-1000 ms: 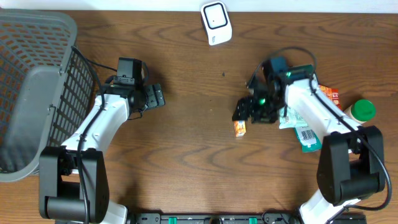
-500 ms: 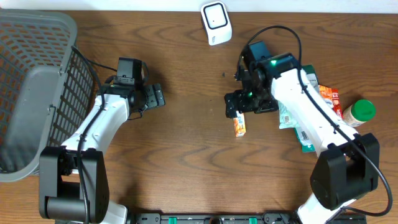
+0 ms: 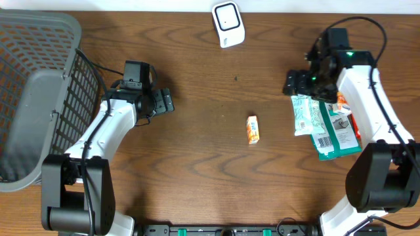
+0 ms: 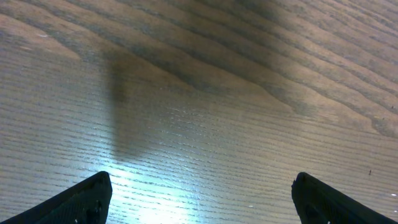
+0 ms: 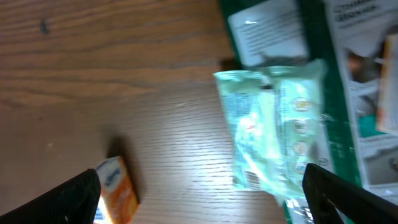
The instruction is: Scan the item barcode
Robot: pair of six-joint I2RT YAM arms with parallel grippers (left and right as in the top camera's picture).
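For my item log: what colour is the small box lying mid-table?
The box is orange with a white end, best seen in the overhead view.

Both arms: white moulded link shells, black joint housings.

Left arm (image 3: pixel 110 128): white shell runs back from the left pincer (image 3: pixel 167 102), which is black and blocky. Directly behind the pincer sits a black square wrist module (image 3: pixel 136 73). At the end farthest from the pincer is a black rounded shoulder housing (image 3: pixel 73 190).

Right arm (image 3: pixel 371 105): same white-and-black scheme. Right pincer (image 3: pixel 289 83) is black. A green indicator light (image 3: pixel 348 54) glows just behind it. A thin black cable (image 3: pixel 357 19) loops out behind the wrist.

Wrist views: fingertips (image 4: pixel 87 198) are matte black and wedge-shaped, as are the right ones (image 5: pixel 78 194). Screws and markings not resolvable.
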